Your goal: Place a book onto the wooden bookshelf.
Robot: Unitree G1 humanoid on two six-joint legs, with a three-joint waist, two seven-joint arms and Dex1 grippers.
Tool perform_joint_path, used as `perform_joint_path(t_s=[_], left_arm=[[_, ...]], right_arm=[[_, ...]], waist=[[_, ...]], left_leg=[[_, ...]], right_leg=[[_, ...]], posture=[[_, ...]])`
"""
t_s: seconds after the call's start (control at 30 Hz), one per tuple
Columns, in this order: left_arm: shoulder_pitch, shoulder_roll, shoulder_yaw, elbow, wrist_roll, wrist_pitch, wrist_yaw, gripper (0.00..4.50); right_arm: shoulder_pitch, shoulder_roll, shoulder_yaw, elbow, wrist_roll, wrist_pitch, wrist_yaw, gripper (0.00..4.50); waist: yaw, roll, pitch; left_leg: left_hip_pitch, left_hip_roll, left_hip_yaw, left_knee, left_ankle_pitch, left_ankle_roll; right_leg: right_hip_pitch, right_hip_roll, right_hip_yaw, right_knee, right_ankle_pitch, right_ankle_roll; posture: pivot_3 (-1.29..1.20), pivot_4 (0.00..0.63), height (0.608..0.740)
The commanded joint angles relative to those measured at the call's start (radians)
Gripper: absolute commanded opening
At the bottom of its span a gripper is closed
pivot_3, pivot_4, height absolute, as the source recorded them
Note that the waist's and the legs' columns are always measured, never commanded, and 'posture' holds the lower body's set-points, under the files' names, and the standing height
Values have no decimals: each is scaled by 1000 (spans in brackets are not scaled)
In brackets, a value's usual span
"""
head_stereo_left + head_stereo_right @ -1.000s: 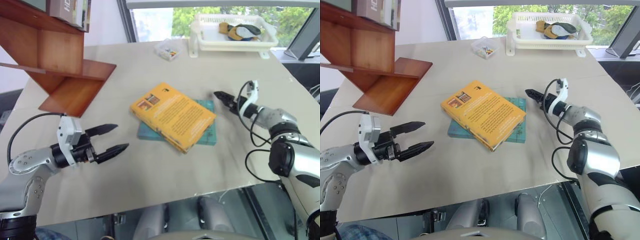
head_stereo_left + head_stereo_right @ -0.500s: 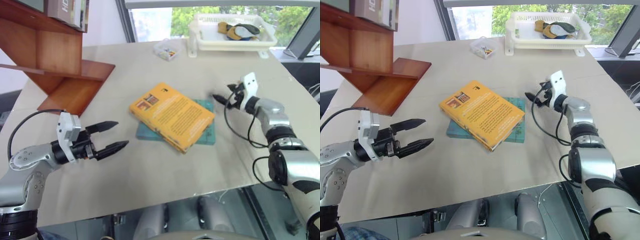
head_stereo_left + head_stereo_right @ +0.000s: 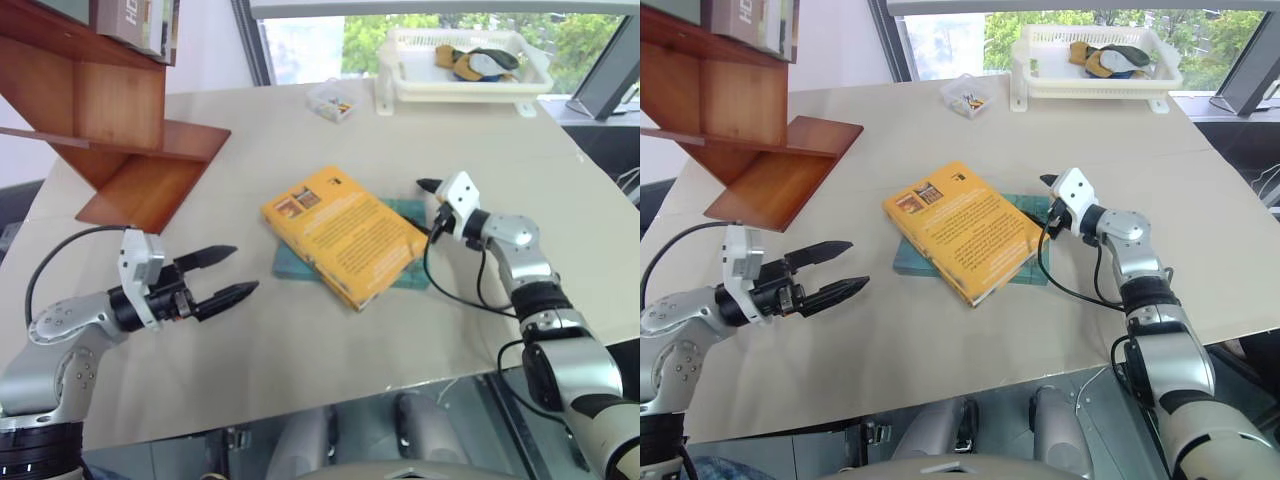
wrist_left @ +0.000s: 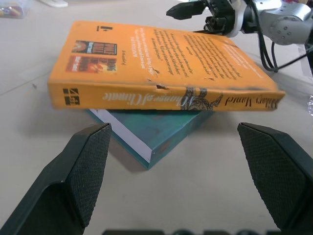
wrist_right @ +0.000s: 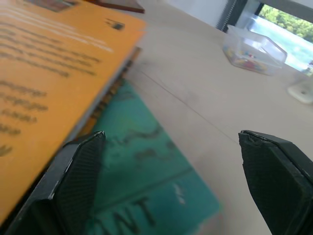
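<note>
Head views: two books on the table [image 3: 300, 340], the orange book [image 3: 345, 232] lying across the teal book [image 3: 410, 268]; one wooden bookshelf [image 3: 110, 130] at far left, one white basket [image 3: 465, 65], one small clear box [image 3: 333, 100]. Left gripper [image 3: 235, 274] spread, empty, near the book. Right gripper [image 3: 1047, 205], since a second ago, has swung in to the book's right edge.

Left wrist view: two fingers [image 4: 78, 171] wide apart; orange book [image 4: 161, 78] above teal book [image 4: 156, 134]; spine script upside down but readable.

Right wrist view: fingers [image 5: 73, 186] apart, pinching nothing; teal book [image 5: 142, 191] cover letters "NT".
</note>
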Motion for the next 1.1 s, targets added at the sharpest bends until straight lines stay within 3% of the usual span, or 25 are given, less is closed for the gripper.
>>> perform_joint_path(t_s=[0.03,0.43,0.8,1.1], left_arm=[[-25,-27,-6,-3,-26,26,31,4461],[-52,-141,-12,-29,-288,437,242,4461],[-35,-98,-35,-36,-294,492,184,4461],[-19,-181,55,24,-459,611,288,4461]], right_arm=[[33,18,23,-150,27,58,-2,4500],[49,30,56,-227,16,108,-46,4500],[-27,84,92,-127,-4,39,-67,4500],[-74,112,122,-45,-25,-35,-55,4500]], waist=[[0,0,0],[0,-1,0],[-1,-1,0],[-1,-1,0]], left_leg=[[0,0,0,0,0,0],[2,0,-2,2,1,-2],[2,0,-2,2,3,-5],[2,0,-3,2,3,-5]], right_leg=[[0,0,0,1,0,0],[-1,1,0,8,0,0],[-1,2,0,8,0,0],[-1,1,0,7,0,-1]], posture=[[0,150,740],[0,150,740],[0,150,740],[0,150,740]])
